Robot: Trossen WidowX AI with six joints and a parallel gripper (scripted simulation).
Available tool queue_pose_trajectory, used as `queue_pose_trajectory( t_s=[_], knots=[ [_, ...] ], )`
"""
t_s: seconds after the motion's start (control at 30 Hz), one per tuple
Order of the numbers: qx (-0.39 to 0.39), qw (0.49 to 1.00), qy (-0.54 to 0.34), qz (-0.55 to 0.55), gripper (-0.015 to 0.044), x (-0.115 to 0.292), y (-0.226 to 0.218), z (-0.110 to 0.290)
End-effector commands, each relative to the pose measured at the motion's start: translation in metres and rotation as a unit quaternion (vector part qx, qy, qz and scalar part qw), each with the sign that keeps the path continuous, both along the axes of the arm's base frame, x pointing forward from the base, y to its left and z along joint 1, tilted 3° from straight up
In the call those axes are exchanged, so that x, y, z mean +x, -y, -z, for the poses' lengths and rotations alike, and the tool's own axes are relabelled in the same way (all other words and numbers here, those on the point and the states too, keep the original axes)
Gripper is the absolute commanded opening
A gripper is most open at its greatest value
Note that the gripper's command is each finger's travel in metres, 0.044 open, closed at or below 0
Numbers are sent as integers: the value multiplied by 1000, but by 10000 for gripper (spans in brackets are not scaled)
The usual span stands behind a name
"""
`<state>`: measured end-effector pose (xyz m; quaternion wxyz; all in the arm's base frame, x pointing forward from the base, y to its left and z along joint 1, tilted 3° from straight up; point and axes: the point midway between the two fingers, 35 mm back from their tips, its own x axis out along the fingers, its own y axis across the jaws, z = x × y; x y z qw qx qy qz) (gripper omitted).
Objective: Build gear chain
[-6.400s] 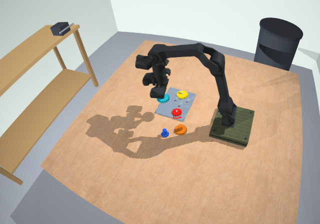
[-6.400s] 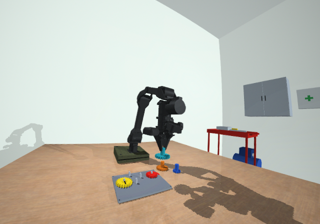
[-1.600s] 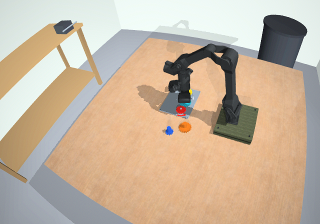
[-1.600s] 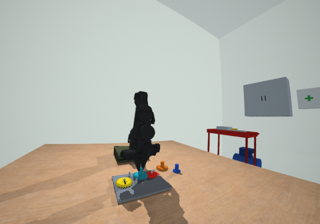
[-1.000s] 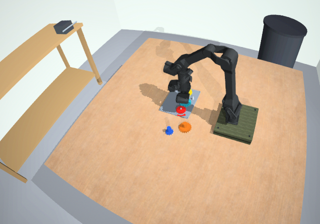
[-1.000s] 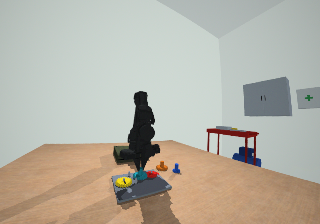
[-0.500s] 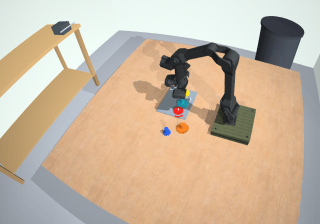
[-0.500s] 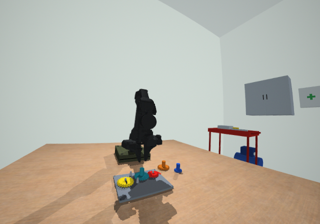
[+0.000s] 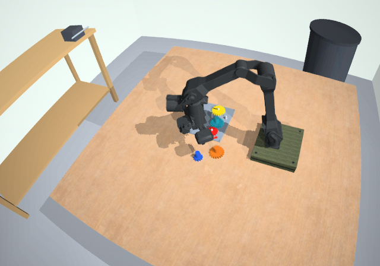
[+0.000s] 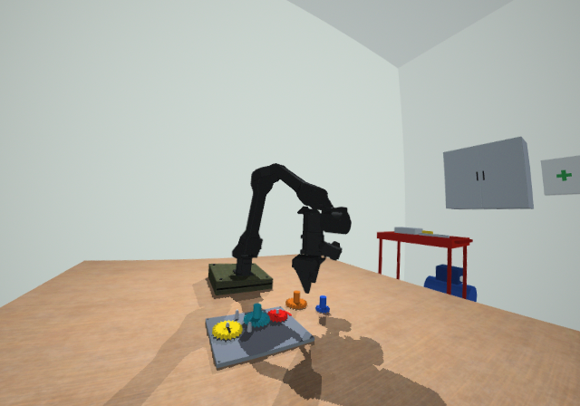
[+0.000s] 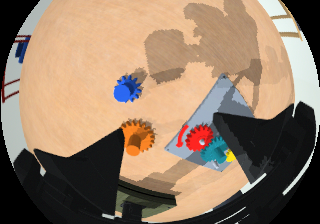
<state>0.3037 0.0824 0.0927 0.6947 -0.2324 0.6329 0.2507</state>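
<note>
- The arm (image 9: 268,103) (image 10: 255,214) hides part of the grey board (image 9: 223,131) (image 10: 229,354) (image 11: 215,99) from the top; a dark shadow lies on it too; the wrist view shows just a bit of the yellow gear (image 9: 218,110) (image 10: 227,330) (image 11: 230,156), behind the teal gear and a finger.
- The tips of the gripper (image 9: 193,131) (image 10: 306,292) (image 11: 170,126) are hard to see from the top; from the outside they look like one black point; the wrist view shows them best.
- The fingers are wide apart, with nothing held between them; they hang up above the table (image 9: 239,214) (image 10: 117,308) (image 11: 75,84) and touch no gear.
- The teal gear (image 9: 216,122) (image 10: 256,318) (image 11: 214,151) is on the board, right by the red gear (image 9: 213,130) (image 10: 277,315) (image 11: 199,138); I cannot tell if it sits all the way flat.
- Two bare pegs, a near one (image 10: 249,327) and a far one (image 10: 236,314), stick up between the teal and yellow gears; there is a gap between those two gears.
- The orange gear (image 9: 216,151) (image 10: 296,303) (image 11: 137,137) and the small blue gear (image 9: 198,156) (image 10: 323,308) (image 11: 129,88) stand on the table, off the board, near each other.
- I can read no words; a wall sign (image 10: 563,175) has a green cross; a red arrow (image 11: 182,136) curves beside the red gear; the yellow gear has a black stripe.
</note>
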Motion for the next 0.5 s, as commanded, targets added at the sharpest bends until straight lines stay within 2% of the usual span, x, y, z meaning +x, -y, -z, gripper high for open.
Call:
queue_pose_trajectory(
  t_s=[0.0, 0.17, 0.47],
  knots=[
    [-5, 996, 2, -85, 440, -9, -48, -1],
    [-5, 996, 2, -89, 440, -6, -55, -2],
    [-5, 996, 2, -89, 440, -6, -57, 21]
  ],
)
